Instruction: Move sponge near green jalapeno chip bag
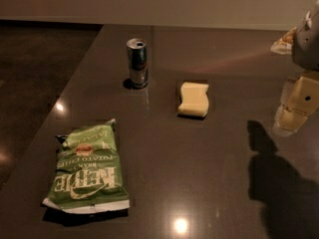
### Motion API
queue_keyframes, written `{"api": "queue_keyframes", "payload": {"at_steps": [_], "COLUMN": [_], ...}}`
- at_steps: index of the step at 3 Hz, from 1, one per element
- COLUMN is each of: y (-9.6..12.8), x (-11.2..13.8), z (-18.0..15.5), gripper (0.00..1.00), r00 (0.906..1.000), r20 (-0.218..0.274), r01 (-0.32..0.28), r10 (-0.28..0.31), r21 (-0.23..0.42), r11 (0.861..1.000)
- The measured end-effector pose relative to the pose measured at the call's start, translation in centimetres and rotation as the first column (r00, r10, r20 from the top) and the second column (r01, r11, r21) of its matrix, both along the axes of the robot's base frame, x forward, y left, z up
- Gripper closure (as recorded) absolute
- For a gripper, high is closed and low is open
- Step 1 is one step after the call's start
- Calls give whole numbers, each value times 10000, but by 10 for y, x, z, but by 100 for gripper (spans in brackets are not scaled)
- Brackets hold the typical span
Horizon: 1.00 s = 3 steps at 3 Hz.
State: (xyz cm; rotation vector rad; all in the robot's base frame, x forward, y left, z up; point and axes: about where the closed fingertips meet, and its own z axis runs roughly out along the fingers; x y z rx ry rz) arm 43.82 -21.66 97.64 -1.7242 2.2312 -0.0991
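Note:
The pale yellow sponge [193,99] lies flat on the dark table [169,173], right of centre. The green jalapeno chip bag [89,168] lies flat at the front left, its white lettering upside down to me. My gripper [294,108] hangs at the right edge of the view, above the table and well to the right of the sponge, holding nothing. Its shadow falls on the table below it.
A slim metal can [137,62] stands upright behind and left of the sponge. The table's left edge runs diagonally beside the bag, with dark floor [35,68] beyond it. A pale wall runs along the back.

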Motion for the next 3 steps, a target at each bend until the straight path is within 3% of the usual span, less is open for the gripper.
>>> {"api": "queue_keyframes", "payload": {"at_steps": [1,3], "y": [0,37], "x": [0,41], "z": [0,-19], "gripper": [0,0], "r00": [10000,9999], "r20": [2,97], "r01": [0,-38], "r10": [0,34], "r21": [0,396], "r11": [10000,9992]}}
